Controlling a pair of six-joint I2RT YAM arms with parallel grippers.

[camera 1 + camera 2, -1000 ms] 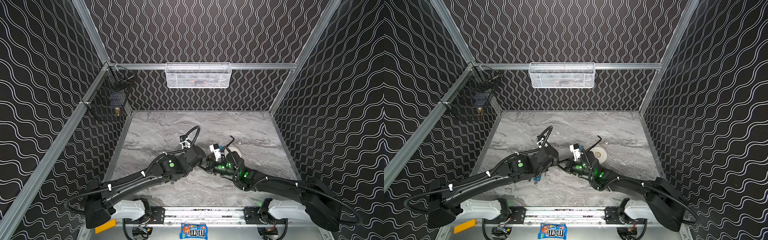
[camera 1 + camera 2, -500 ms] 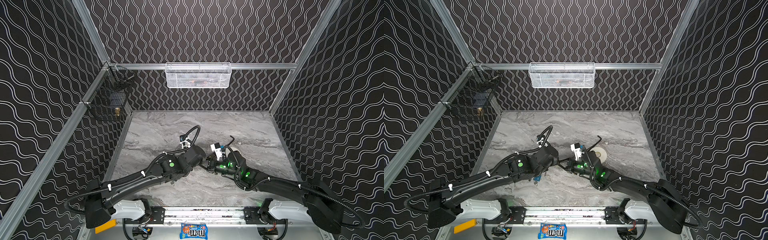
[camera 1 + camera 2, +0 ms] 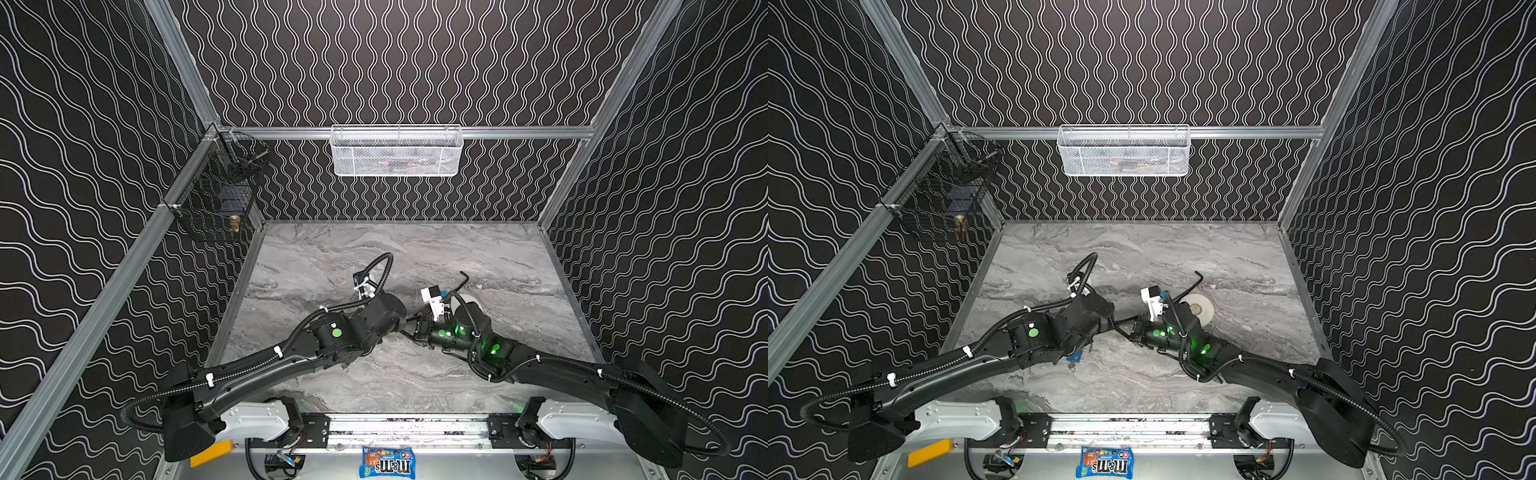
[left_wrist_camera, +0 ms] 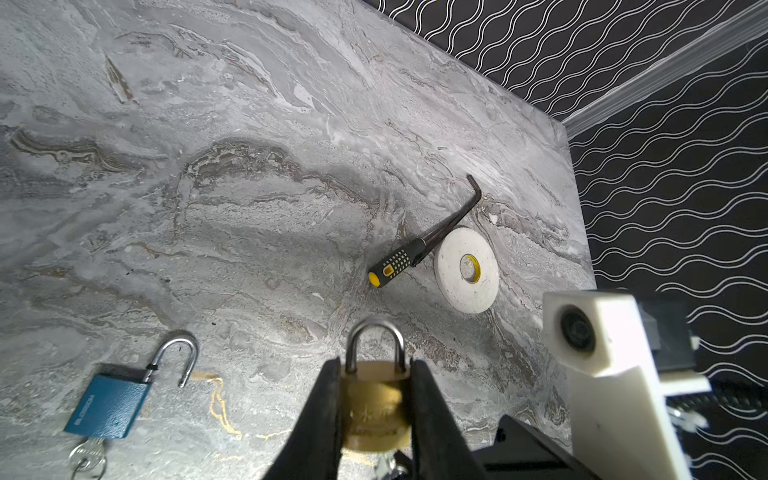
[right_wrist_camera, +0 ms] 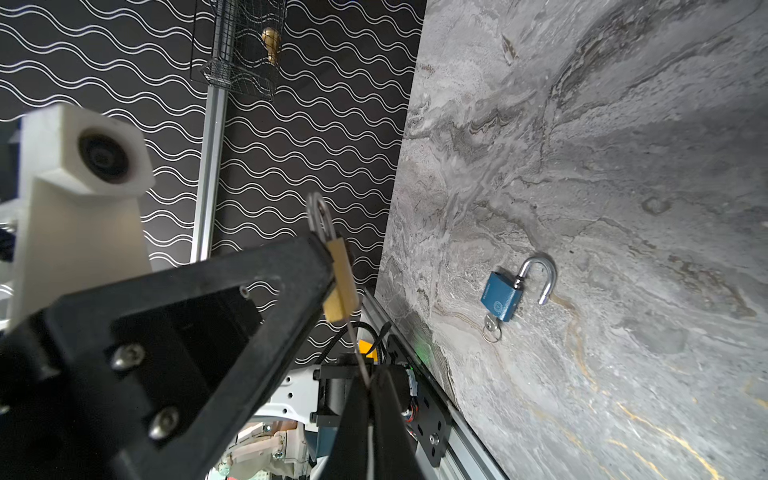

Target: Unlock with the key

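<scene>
Brass lock (image 4: 374,403) hangs clear of the table (image 4: 249,208), near the middle of the workspace between the two arms, with its shackle shut.

Furthest left, a blue lock (image 4: 106,405) lies flat on the table with its shackle swung open and a second key (image 4: 85,455) in its underside. It looks finished with and lies apart from the work.

Next, the left gripper (image 4: 374,370) clamps the brass lock by its two side edges. Its jaws are closed to the width of the body, and the shackle points away from the wrist. That grip leaves the underside bare and facing the other arm. I judge that is the point: the keyway stays reachable and the body is braced against turning.

Right of it, the key (image 5: 357,349) runs as a thin blade from the lock's underside back to the right gripper (image 5: 371,386). That gripper's jaws are pinched fully together on the key's near end. How deep the blade sits I cannot tell. Holding the key by its end should let a wrist roll turn it.

Furthest right, a bent driver (image 4: 397,262) and a tape roll (image 4: 466,269) lie just beside each other on the table, well apart from both grippers.
</scene>
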